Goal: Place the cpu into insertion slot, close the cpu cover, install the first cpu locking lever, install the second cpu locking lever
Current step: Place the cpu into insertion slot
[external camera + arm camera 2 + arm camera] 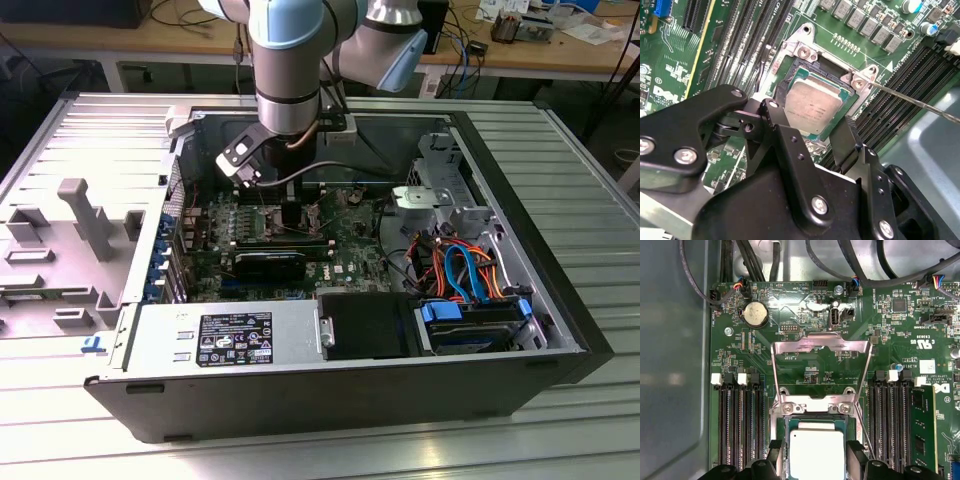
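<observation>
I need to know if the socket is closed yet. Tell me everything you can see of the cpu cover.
The cpu cover is a thin silver metal frame with a square window; green board shows through it. In the first wrist view it is swung open, away from the cpu, held only along its hinged edge at the rim of the insertion slot. Nothing else touches it.

Clearly an electronics or robotics lab. Opened computer case (330, 400) laid flat on a ribbed metal desk (580, 200), motherboard (350, 255) bared, beneath a robot arm (290, 70). Behind, a wooden desk (100, 42) strewn with cables (462, 50) and small gear; grey moulded fixture (85, 215) beside the case on the metal desk.
</observation>
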Motion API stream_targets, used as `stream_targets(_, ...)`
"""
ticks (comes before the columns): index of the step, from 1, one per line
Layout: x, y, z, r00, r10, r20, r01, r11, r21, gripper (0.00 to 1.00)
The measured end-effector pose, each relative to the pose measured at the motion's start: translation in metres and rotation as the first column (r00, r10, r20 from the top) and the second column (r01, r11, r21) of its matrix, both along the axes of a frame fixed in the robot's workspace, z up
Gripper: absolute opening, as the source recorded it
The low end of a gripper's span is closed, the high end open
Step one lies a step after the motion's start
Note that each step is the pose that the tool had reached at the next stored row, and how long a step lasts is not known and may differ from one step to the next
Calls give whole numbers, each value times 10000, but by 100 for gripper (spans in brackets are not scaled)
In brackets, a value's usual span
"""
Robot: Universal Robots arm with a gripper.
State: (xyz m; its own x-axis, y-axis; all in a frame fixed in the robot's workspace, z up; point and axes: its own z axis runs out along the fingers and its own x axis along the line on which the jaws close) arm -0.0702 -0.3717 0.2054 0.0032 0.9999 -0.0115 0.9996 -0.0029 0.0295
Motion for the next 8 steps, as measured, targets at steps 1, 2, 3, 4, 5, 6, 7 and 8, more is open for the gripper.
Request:
stream_targets(1,13,0,1,10000,3,-3,-3,10000,0,62)
stream_targets(2,15,0,4,10000,1,-4,-1,10000,0,62)
stream_targets(3,15,-1,22,10000,0,-5,0,10000,2,62)
stream_targets(4,15,-3,35,10000,2,-4,-2,10000,15,62)
stream_targets(5,15,-4,47,10000,1,-4,-1,10000,22,62)
stream_targets(6,15,-6,69,10000,2,-4,-2,10000,35,62)
stream_targets(7,15,-8,81,10000,1,-4,-1,10000,46,62)
stream_targets(8,15,-8,87,10000,1,-4,-1,10000,47,62)
